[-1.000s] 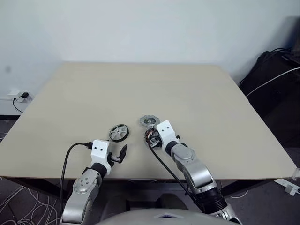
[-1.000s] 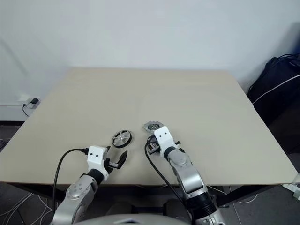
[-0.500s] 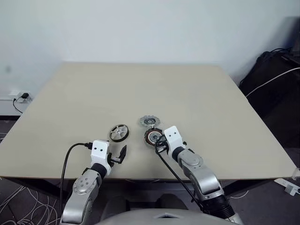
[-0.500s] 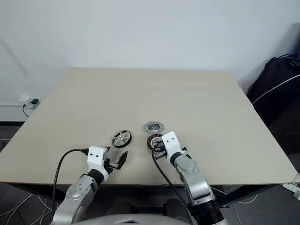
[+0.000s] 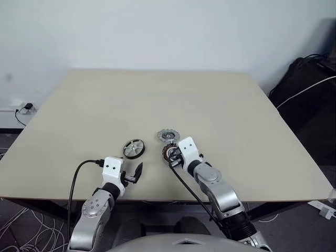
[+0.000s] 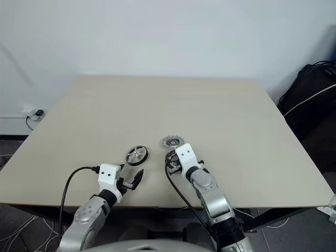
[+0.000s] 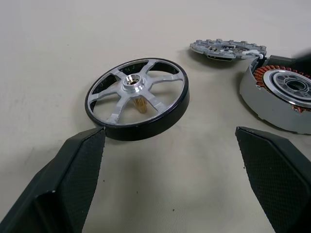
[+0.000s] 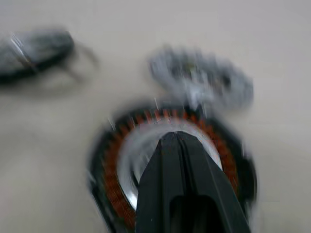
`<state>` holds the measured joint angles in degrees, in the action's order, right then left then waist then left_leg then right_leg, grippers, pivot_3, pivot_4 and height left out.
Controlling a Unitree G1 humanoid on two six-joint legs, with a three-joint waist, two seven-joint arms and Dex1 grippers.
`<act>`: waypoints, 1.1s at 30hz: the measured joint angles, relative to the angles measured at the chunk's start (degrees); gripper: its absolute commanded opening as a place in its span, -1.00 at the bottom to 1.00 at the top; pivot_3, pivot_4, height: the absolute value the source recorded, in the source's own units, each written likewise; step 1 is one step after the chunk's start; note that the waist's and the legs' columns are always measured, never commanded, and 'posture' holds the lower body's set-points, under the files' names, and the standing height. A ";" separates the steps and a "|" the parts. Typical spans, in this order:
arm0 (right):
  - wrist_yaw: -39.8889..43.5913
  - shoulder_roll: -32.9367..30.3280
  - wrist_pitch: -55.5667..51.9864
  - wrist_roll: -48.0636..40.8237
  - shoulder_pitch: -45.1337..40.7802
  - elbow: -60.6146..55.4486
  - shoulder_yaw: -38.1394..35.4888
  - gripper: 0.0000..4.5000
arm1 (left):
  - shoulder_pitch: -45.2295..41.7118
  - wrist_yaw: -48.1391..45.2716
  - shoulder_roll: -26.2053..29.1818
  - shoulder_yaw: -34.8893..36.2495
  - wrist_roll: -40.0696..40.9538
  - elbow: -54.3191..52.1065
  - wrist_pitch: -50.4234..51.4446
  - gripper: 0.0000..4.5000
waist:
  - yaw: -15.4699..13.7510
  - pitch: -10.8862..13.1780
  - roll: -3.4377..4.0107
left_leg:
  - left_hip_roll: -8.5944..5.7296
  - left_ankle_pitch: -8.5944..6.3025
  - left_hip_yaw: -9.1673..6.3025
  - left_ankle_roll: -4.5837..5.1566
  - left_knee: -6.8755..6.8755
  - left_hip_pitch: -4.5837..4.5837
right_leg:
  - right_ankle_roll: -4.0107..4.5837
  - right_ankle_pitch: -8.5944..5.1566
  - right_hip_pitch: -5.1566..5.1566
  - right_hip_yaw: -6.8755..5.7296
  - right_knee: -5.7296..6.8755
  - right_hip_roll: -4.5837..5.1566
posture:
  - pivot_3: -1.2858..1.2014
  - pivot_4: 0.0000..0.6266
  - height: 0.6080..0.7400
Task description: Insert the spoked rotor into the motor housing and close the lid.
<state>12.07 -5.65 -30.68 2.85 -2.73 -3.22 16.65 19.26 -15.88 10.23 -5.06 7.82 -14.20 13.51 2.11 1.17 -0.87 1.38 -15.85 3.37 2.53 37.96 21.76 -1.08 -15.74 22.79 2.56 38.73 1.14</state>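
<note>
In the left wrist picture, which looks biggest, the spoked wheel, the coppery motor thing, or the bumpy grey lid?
1. The spoked rotor looks biggest.
2. The motor housing comes next, though the picture's edge cuts it off, so these two could really be close.
3. The lid looks smallest, but it lies farthest away, so that's unsure.

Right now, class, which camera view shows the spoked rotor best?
The left wrist view: the spoked rotor lies close and sharp, with dark rim, silver spokes and hub plain. The head views show it as a small disc on the table; the right wrist view shows a blurred dark edge.

Spoked rotor point(image 7: 137, 98) — dark rim, silver spokes (brass-coloured pinion under hub).
</note>
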 measured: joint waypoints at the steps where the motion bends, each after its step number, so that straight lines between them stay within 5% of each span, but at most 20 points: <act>1: -0.35 -0.01 -0.30 0.17 0.00 0.01 -0.14 -0.99 | 0.01 0.01 -0.05 -0.03 0.00 0.00 0.00 1.00 | -0.01 -0.02 0.00 | 0.01 0.00 -0.01 0.00 -0.01 -0.05 | 0.01 -0.01 -0.01 0.00 0.00 -0.01 | 0.03 -1.00 1.00; 16: 1.36 2.14 3.34 -2.48 -0.93 -7.34 -0.71 -0.99 | -0.31 -0.28 -0.03 -0.07 0.01 0.00 0.02 1.00 | 0.03 0.01 -0.01 | 0.01 -0.01 -0.03 0.01 -0.04 0.02 | -0.08 0.02 0.00 -0.02 0.01 0.00 | 0.03 -1.00 1.00; 33: -0.82 0.07 -2.22 -0.52 1.81 -2.90 -1.28 -0.99 | 0.20 -0.23 -0.12 0.02 0.01 0.00 0.02 1.00 | -0.08 -0.07 -0.06 | -0.07 -0.02 -0.04 0.04 0.03 -0.07 | -0.19 -0.11 -0.04 -0.03 -0.01 0.14 | 0.03 -1.00 1.00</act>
<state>11.24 -5.58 -32.90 2.33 -0.92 -6.11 15.37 19.47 -16.12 10.11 -5.05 7.83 -14.20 13.53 2.02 1.10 -0.93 1.31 -15.87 3.33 2.56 37.98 21.68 -1.26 -15.84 22.76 2.53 38.72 1.28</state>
